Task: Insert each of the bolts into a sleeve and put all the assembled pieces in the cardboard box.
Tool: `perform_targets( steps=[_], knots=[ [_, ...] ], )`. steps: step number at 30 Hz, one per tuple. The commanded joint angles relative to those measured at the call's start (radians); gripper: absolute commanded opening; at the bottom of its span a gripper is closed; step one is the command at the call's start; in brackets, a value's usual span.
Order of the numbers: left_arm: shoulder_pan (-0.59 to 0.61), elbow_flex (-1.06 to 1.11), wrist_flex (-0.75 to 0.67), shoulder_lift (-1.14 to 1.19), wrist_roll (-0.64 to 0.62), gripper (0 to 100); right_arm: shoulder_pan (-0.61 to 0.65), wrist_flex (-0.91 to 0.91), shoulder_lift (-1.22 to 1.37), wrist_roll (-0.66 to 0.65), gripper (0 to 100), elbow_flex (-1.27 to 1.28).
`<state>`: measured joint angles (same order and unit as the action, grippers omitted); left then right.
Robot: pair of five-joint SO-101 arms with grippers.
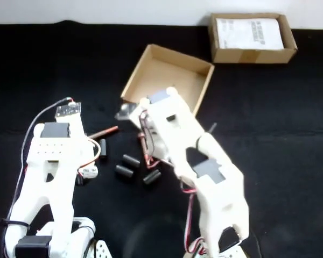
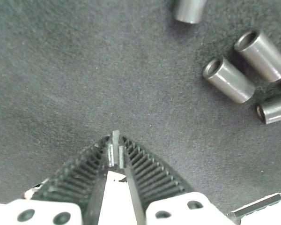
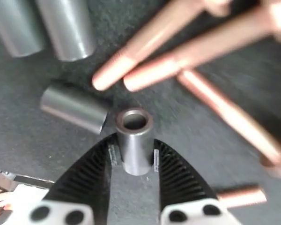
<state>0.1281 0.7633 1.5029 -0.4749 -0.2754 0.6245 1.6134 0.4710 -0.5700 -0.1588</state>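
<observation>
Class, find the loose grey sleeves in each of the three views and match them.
High view: sleeves between the arms.
Left wrist view: four sleeves beyond the shut left pincer.
Right wrist view: three sleeves beyond the right pincer, which grips one more sleeve.
Shared landmark: the black cloth.

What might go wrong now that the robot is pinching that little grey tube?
1. The held sleeve sits only between the tips of the right gripper, so it might slip or twist out.
2. A loose sleeve lies right beside it and the copper bolts are close by. A careless move might bump them and send them rolling over the black cloth.
</observation>
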Motion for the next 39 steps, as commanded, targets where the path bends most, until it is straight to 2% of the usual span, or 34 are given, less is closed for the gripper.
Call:
perform_targets(
  steps=[1,7,9,13,17,20,22,27,32,35,39],
  knots=[
    [0.001,-0.008,-0.006,-0.004,0.008,1,-0.031,0.013,-0.199,-0.009,0.6,-0.018],
    [-0.099,-0.012,-0.006,-0.004,0.008,1,-0.114,0.013,-0.435,-0.008,0.6,-0.018],
    [-0.166,-0.012,-0.006,-0.004,0.008,1,-0.153,0.013,-0.518,0.002,0.6,-0.016],
    [-0.335,-0.015,-0.015,-0.004,0.037,1,-0.266,-0.001,-0.679,0.103,0.6,-0.016],
    [-0.463,-0.05,-0.069,-0.004,0.333,1,-0.424,-0.018,-0.822,0.224,0.6,-0.008],
    [-0.469,-0.117,-0.107,-0.004,0.598,1,-0.553,-0.018,-0.9,0.296,0.6,-0.007],
    [-0.472,-0.163,-0.109,-0.004,0.683,1,-0.628,-0.016,-0.938,0.334,0.6,-0.005],
    [-0.475,-0.277,-0.117,0.005,0.697,1,-0.779,-0.008,-1.007,0.373,0.6,0.039],
    [-0.476,-0.298,-0.249,0.007,0.692,1,-0.826,-0.028,-1.124,0.376,0.6,0.263],
    [-0.526,-0.303,-0.295,0.042,0.62,1,-0.829,-0.074,-1.239,0.416,0.6,0.437],
    [-0.599,-0.39,-0.293,0.229,0.522,1,-0.823,-0.124,-1.422,0.422,0.6,0.639]
  ],
)
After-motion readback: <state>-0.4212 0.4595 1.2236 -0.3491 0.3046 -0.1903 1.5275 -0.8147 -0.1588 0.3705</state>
